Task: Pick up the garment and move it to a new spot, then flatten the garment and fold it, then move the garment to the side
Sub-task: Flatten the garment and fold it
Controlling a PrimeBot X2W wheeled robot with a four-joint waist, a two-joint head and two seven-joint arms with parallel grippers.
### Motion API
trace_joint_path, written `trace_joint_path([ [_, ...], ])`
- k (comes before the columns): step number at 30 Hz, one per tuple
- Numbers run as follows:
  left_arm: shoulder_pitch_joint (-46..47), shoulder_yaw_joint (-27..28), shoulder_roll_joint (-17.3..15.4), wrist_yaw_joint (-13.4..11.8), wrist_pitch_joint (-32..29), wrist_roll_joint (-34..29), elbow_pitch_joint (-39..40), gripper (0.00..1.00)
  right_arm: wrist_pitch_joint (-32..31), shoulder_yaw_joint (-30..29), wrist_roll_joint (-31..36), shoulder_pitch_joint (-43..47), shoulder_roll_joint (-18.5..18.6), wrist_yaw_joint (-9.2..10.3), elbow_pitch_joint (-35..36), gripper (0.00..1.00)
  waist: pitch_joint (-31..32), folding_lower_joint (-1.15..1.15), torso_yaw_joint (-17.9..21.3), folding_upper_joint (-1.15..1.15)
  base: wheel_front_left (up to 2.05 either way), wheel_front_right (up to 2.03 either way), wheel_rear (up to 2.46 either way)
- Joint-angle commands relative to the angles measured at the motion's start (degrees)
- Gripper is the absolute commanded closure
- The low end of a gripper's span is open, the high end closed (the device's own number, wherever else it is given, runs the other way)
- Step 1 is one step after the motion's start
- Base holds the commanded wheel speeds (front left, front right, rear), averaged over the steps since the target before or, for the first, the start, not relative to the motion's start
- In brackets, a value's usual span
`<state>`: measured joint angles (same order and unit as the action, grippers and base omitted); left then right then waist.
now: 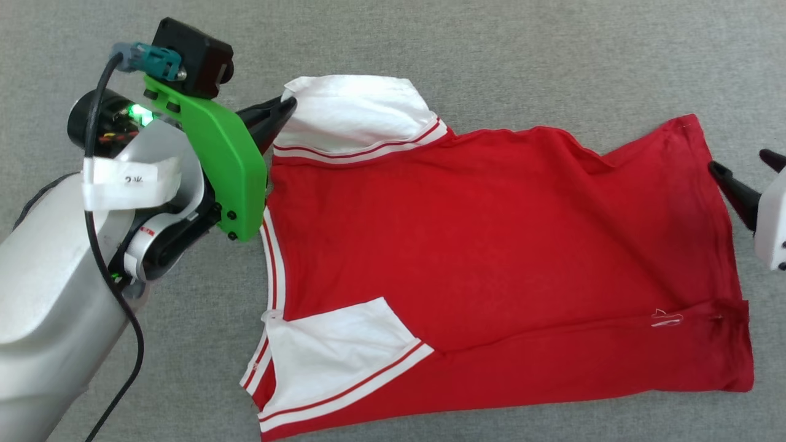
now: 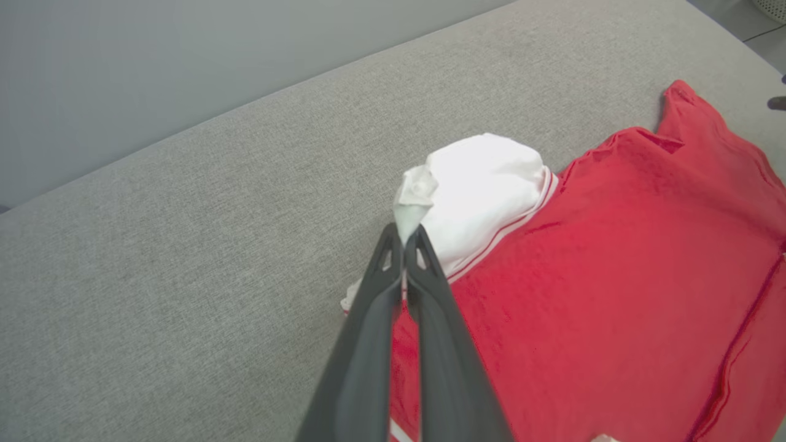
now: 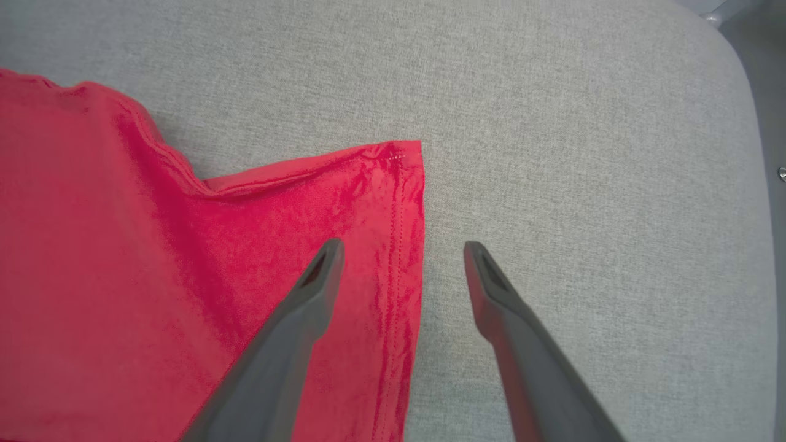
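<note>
The garment (image 1: 491, 245) lies spread on the gray surface (image 1: 430, 37), collar end toward the robot's left and hem (image 1: 718, 202) toward its right, plain red side up. It is mostly flat, with a long crease running near its front edge and a dip in the far edge. Its 2 white sleeves sit at the left end: the near sleeve (image 1: 331, 344) lies folded in over the red cloth, and the far sleeve (image 1: 350, 113) is humped up at the far corner. The left gripper (image 1: 288, 105) is clamped on a pinch of that far sleeve; in the left wrist view its 2 fingers (image 2: 374, 344) press together at the left gripper (image 2: 405, 236) tips, with a small wad of white cloth bunched just beyond them. The right gripper (image 1: 740, 161) hangs at the hem with its jaws wide apart and nothing between them. In the right wrist view the right gripper (image 3: 403, 247) straddles the hem's edge, 1 finger (image 3: 295, 331) over red cloth and the other over bare surface; neither touches.
</note>
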<state>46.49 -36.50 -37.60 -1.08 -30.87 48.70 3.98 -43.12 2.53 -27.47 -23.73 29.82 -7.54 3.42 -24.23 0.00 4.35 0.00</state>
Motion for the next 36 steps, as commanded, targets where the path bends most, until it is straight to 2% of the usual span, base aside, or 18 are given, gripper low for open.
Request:
trace_joint_path([
  [1,-1.38,0.26,-0.55,-0.7,0.04,0.02,1.47,1.0,-1.5,0.26,-0.2,-2.04,0.71,0.05,-1.11,0.0,-1.98,0.0,-1.99,0.0,0.0,0.0,0.0],
  [5,-2.91,0.28,-1.0,-2.2,1.05,-1.02,5.93,1.0,-5.21,1.48,0.86,-7.57,1.88,0.05,-5.78,0.0,-3.19,0.0,-3.27,0.0,0.0,0.0,0.0],
  [10,-3.67,-0.51,-0.4,-2.94,1.58,-1.84,8.84,1.0,-6.59,2.95,2.0,-11.72,2.11,0.05,-10.81,0.0,-4.27,0.0,-4.73,0.0,0.0,0.0,0.0],
  [22,-3.87,-1.52,0.78,-2.9,2.75,-2.47,10.01,1.0,-4.01,8.74,2.24,-13.22,2.69,0.05,-19.58,0.0,-5.78,0.0,-6.77,0.0,0.0,0.0,0.0],
  [23,-3.92,-1.57,0.88,-2.85,2.88,-2.41,9.73,1.0,-3.73,9.3,1.99,-13.08,2.78,0.05,-20.21,0.25,-5.76,0.0,-6.84,0.0,0.0,0.0,0.0],
  [24,-3.98,-1.59,0.96,-2.8,3.01,-2.35,9.51,1.0,-3.4,9.66,1.8,-13.02,2.91,0.05,-20.7,0.75,-5.73,0.0,-6.89,0.0,0.0,0.0,0.0],
  [25,-4.09,-1.59,1.05,-2.76,3.2,-2.25,9.22,1.0,-2.9,10.03,1.61,-12.98,3.07,0.05,-21.26,1.0,-5.65,0.0,-6.93,0.0,0.0,0.0,0.0],
  [36,-5.9,-0.56,1.36,-2.72,6.38,-1.24,5.41,1.0,7.65,5.82,1.65,-13.71,1.78,0.05,-25.48,1.0,-3.04,0.0,-6.48,0.0,0.0,0.0,0.0],
])
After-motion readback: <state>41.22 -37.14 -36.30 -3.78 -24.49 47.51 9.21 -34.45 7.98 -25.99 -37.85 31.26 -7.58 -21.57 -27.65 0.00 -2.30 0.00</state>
